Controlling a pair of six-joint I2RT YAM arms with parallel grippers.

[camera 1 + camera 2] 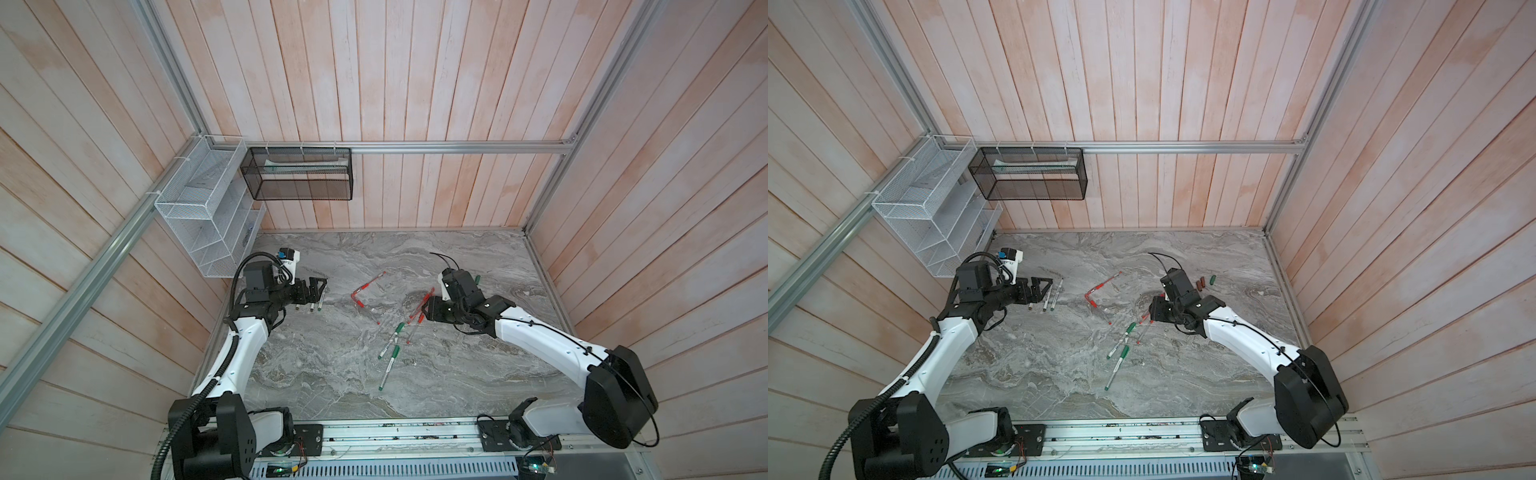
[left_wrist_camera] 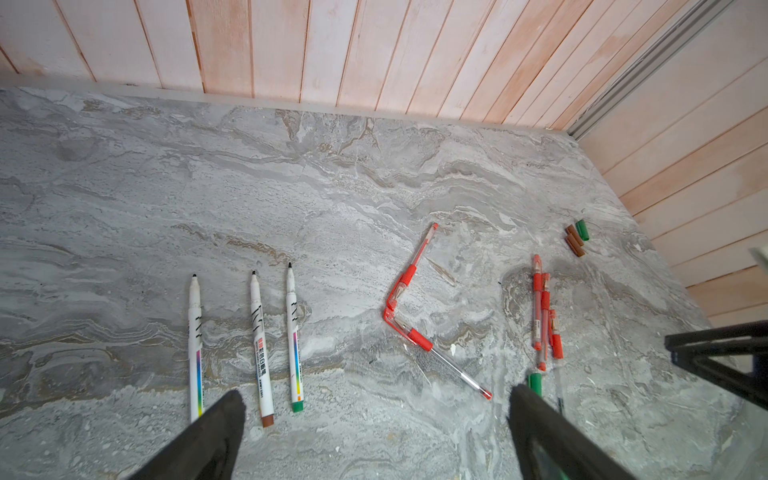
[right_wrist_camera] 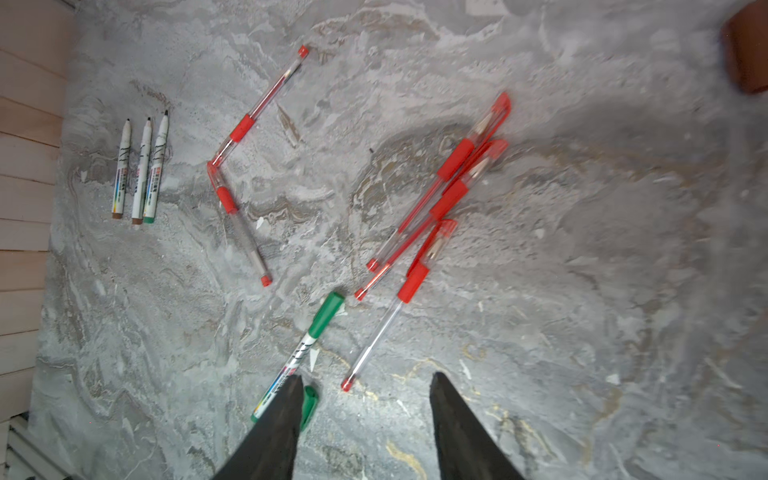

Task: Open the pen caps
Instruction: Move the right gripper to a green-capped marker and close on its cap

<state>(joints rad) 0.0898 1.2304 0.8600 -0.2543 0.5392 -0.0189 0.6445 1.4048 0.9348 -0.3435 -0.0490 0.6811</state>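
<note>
L end effector [image 2: 374, 392] spread wide, nothing in it, just beside 3 uncapped markers [image 2: 253, 345] on the table [image 2: 332, 187]. R end effector [image 3: 366, 376] apart too, empty, over red pens [image 3: 449, 195] w/ caps on and a green-capped marker [image 3: 322, 324]. Loose pen caps [image 1: 1201, 284], brown + green, lie far right by the R arm. A top view and L wrist cam show them clearly; R wrist cam only gets a brown blur at its edge.

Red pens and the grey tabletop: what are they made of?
The red-capped clear pens look like glossy transparent plastic: the refill shows through; their red grips seem matte, maybe rubber. The grey veined tabletop looks like matte marble, possibly printed laminate.
</note>
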